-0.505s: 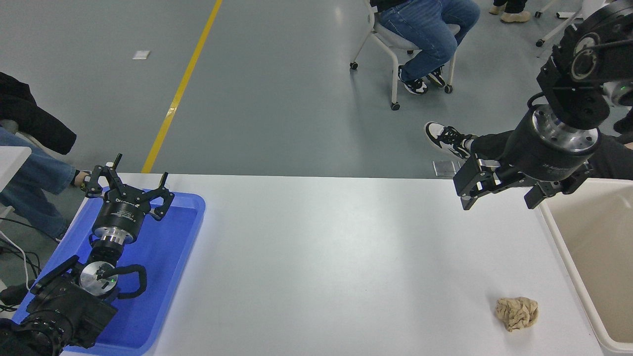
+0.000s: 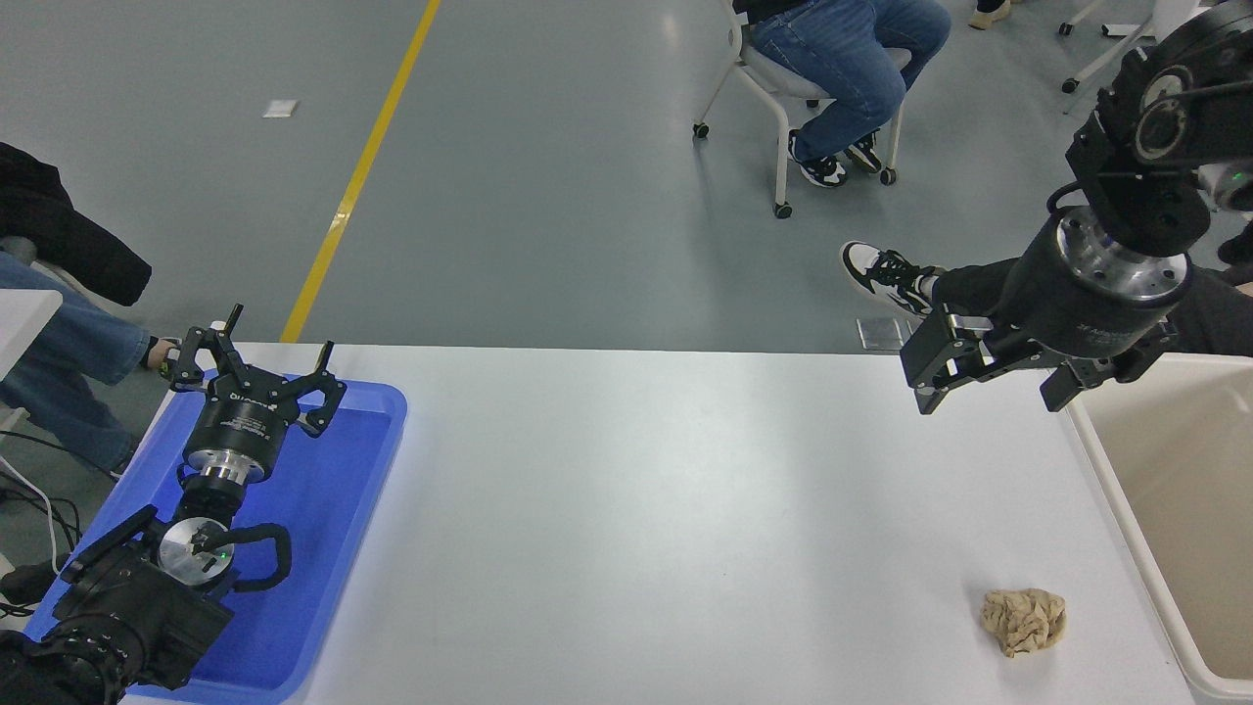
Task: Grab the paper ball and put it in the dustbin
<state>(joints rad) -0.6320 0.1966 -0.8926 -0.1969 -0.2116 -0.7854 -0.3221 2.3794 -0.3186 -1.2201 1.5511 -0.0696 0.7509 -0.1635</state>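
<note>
one white desk point(image 2: 636, 509) carries everything: beige dustbin point(image 2: 1175, 509) at its right edge, blue tray point(image 2: 333, 548) at the left, tan paper ball point(image 2: 1023, 620) lying loose on the desk near the front right, just beside the dustbin but outside it. right end effector point(image 2: 989, 377) hangs above the far right of the desk beside the dustbin rim, fingers spread wide and empty, well apart from the paper ball. left end effector point(image 2: 256, 377) sits parked over the tray, fingers also spread wide, holding nothing.

White table, blue tray, seated people beyond

Shallow bright blue plastic tray point(image 2: 323, 548) lies on the white table point(image 2: 636, 509) under the left gripper; seated person in blue jeans point(image 2: 842, 59) on a white wheeled chair point(image 2: 773, 127) far behind; yellow floor line point(image 2: 357, 176) beyond it.
</note>
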